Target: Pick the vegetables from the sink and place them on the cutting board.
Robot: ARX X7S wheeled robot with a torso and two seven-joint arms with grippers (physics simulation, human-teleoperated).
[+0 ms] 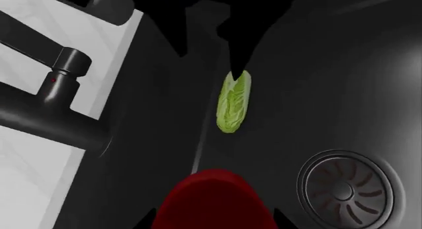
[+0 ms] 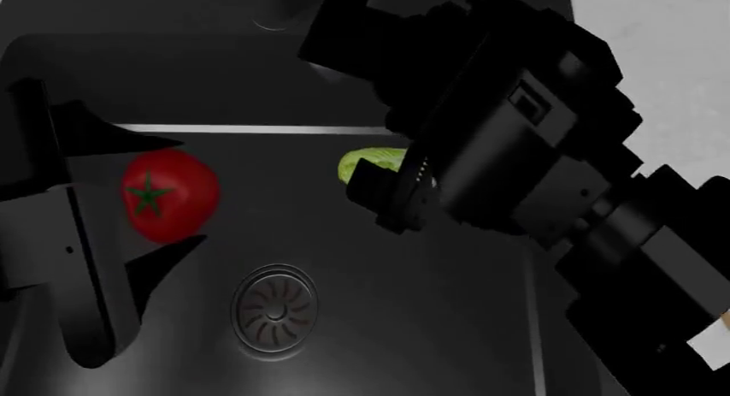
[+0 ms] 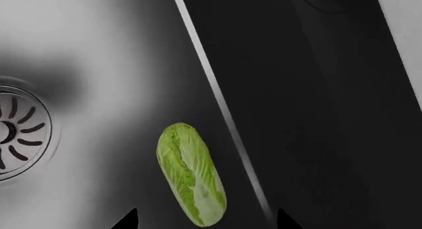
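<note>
The red tomato [image 2: 169, 195] with its green star stem sits in the black sink [image 2: 411, 336], between the two fingers of my left gripper [image 2: 183, 191]. The jaws are closed on it. In the left wrist view the tomato [image 1: 214, 202] fills the space between the fingertips of the left gripper [image 1: 216, 221]. The pale-green napa cabbage [image 3: 191, 174] lies on the sink floor under my right gripper [image 3: 205, 220], which is open with the cabbage's end between its tips. The cabbage [image 2: 371, 161] is half hidden by the right arm. The cutting board is out of view.
The round metal drain [image 2: 276, 309] lies in the sink floor near both vegetables. The black faucet [image 1: 59, 105] stands over the white countertop [image 1: 26, 164] beside the basin. The bulky right arm [image 2: 536, 156] fills the right of the head view.
</note>
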